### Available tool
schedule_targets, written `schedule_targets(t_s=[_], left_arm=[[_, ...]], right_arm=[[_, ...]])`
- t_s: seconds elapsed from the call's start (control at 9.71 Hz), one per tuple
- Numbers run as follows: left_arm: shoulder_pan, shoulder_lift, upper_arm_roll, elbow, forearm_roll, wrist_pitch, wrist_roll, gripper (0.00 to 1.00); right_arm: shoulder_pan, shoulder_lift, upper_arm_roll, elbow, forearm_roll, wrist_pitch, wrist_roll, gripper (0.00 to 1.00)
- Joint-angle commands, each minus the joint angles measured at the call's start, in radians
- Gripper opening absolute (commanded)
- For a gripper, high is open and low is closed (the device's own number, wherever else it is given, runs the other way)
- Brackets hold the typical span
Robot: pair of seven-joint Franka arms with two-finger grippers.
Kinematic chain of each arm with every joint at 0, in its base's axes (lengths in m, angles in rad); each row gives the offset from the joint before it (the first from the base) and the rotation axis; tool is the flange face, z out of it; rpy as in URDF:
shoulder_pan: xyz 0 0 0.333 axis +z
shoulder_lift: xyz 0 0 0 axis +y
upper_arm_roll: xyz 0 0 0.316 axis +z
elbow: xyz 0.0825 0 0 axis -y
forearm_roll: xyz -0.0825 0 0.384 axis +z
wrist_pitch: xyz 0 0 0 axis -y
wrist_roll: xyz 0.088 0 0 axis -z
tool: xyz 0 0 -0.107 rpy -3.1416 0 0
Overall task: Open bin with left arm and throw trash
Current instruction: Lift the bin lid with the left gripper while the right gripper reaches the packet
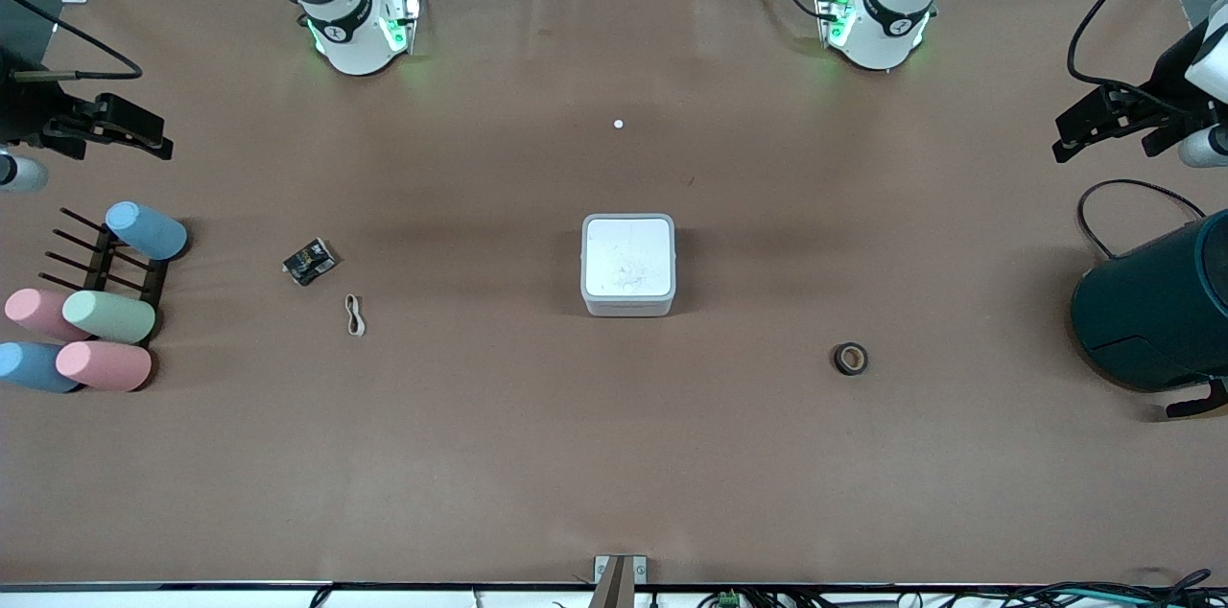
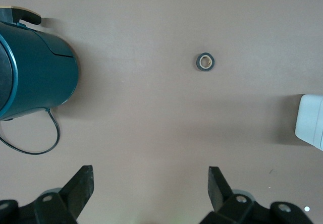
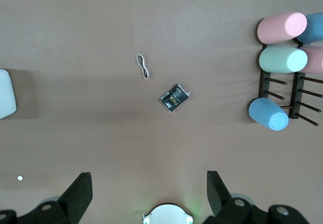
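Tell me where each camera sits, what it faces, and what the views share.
Front view: high across the table, facing both arm bases; bin central.
Left wrist view: looks down past the open left gripper at the tape roll.
Right wrist view: looks down past the open right gripper at the snack packet.
Shared: the bin's edge shows in both wrist views.

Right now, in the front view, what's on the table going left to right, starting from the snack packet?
Black snack packet → beige band loop → white bin → dark tape roll → teal cylinder.
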Motion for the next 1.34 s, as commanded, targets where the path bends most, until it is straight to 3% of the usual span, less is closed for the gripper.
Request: schedule_targets(t_s=[0.0,0.31,0.41,0.51,0.62,0.93,1.24], left_arm=[[-0.003,0.018,0.004,0.031,-0.010,-0.023,0.039,1.00],[-0.044,0.065,-0.024,0.019,-0.049,-0.023,0.042,0.96],[-0.084,0.137,-0.054,0.028,-0.098,-0.016,0.016,0.48],[-0.145,0.215,-0.083,0.034,-0.175,0.047,-0.010,0.14],[-0.214,0.293,-0.098,0.037,-0.212,0.190,-0.063,0.00],[-0.427,0.528,-0.106,0.083,-0.218,0.528,-0.145,0.00],[-0.509,0.654,-0.126,0.084,-0.218,0.673,-0.223,0.00]], right_arm=[[-0.015,0.000,0.009,-0.001,0.001,-0.003,-0.010,1.00],[-0.015,0.018,0.009,-0.019,0.010,0.000,0.020,1.00],[-0.012,0.047,0.009,-0.066,0.013,0.032,0.045,1.00],[-0.016,0.058,0.009,-0.159,0.013,0.120,0.047,1.00],[-0.038,0.057,0.009,-0.299,0.013,0.243,0.047,1.00],[-0.052,0.054,0.009,-0.621,0.016,0.585,0.050,1.00],[-0.125,0.054,0.009,-0.816,0.056,0.792,0.161,1.00]])
